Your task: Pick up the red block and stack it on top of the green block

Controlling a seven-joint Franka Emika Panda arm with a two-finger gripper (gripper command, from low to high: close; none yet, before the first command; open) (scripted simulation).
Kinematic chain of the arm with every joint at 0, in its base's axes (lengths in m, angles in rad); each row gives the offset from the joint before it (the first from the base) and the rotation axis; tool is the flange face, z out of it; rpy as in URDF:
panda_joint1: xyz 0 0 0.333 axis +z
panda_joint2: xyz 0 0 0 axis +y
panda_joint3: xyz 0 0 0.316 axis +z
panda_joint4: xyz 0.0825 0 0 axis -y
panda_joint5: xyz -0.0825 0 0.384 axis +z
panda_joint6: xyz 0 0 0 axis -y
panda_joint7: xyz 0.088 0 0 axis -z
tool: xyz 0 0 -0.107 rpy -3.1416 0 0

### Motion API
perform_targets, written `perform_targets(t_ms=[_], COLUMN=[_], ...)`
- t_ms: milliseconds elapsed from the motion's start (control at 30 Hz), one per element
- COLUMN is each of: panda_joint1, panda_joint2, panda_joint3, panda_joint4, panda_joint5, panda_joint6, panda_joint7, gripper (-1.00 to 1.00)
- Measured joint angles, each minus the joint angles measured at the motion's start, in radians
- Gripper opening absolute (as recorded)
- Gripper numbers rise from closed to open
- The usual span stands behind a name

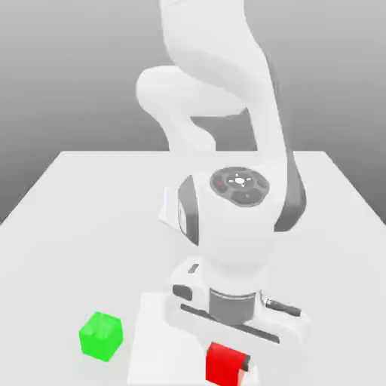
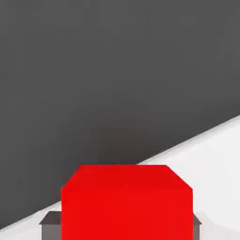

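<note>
Gripper [image 2: 127,229] jaws hold 1 red block [image 2: 127,213], between the 2 fingers, plain and bright, near the exterior view's bottom edge, right of 1 green block [image 1: 101,336].

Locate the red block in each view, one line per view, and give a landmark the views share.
Exterior view: the red block is at the bottom edge, right of centre, at the gripper.
Hand view: it spans the middle of the lower edge, between the gripper's fingers.
Shared landmark: the white surface beneath.
</note>
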Motion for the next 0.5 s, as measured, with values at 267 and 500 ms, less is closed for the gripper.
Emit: perform_targets(t_ms=[267, 500], panda_joint1=[-0.231, -0.247], panda_joint2=[-0.189, -0.077], panda_joint3=[-0.179, -0.194], panda_joint4=[-0.142, -0.15], panda_joint5=[0.115, 0.125], panda_joint6=[-0.041, 0.079], panda_joint7=[0.016, 0.02], gripper=[-1.0, 1.0])
